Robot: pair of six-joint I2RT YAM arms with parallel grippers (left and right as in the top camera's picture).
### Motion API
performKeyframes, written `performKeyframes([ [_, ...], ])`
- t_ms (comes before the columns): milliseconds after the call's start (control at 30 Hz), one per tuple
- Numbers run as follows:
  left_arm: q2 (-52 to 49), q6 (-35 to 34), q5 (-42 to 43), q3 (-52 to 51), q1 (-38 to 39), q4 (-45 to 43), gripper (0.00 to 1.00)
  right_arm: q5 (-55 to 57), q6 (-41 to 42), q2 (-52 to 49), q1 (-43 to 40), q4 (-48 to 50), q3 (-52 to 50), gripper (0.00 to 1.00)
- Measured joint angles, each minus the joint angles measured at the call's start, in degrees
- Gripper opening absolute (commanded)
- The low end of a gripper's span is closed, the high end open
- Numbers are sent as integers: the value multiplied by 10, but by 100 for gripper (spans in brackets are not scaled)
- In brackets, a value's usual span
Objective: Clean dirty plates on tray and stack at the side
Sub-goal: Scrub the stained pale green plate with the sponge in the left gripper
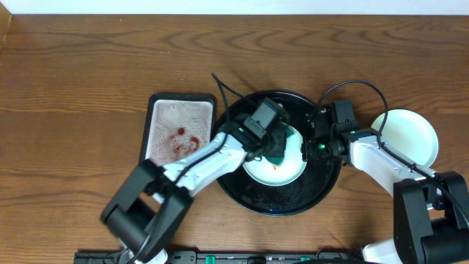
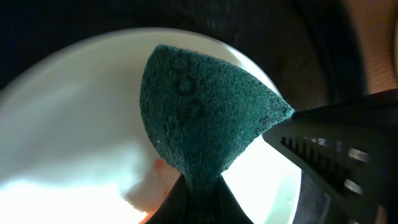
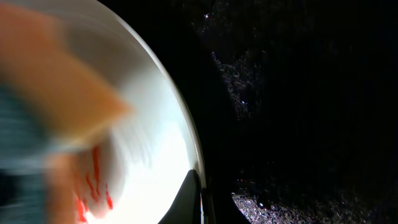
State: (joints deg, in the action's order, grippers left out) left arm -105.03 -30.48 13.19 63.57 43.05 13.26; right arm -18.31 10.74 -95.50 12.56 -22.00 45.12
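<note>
From overhead, you see a brown wood-grain desk [image 1: 80, 73] with a strip of pale wall [image 1: 234, 6] along its far edge. The round black tray [image 1: 242, 191] sits at the middle, with a pale mint plate [image 1: 289, 174] inside it. Your left gripper [image 1: 272, 147] presses a green sponge [image 1: 277, 150] on that plate, while your right gripper [image 1: 314, 147] meets the plate's right rim. Another plate [image 1: 410, 136] lies on the desk just right of the tray, and a small tray [image 1: 179, 125] with red stains lies to its left. In your left wrist view, the jaws pinch the sponge [image 2: 205, 118] at its base over the plate [image 2: 74, 124]. In your right wrist view, the jaws sit narrow, closed on the plate's rim [image 3: 177, 124]. Red smears [image 3: 93, 180] mark the plate's floor, and the tray [image 3: 298, 93] glistens with droplets.
</note>
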Motion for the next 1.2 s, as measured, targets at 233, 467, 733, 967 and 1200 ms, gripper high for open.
performKeyframes([
  [233,-34,-19,-23,2,33,-23,7,0,0,0,0,0,0,1],
  [467,-29,-26,-100,22,20,72,7,-12,0,-1,1,0,-2,1],
  [733,8,-21,-139,11,-2,104,7,-16,0,-1,0,0,-3,1],
  [967,21,-45,-118,10,42,58,7,-16,0,-1,0,0,-3,1],
  [1200,-26,-65,-110,10,62,40,7,-16,0,-1,0,0,-3,1],
])
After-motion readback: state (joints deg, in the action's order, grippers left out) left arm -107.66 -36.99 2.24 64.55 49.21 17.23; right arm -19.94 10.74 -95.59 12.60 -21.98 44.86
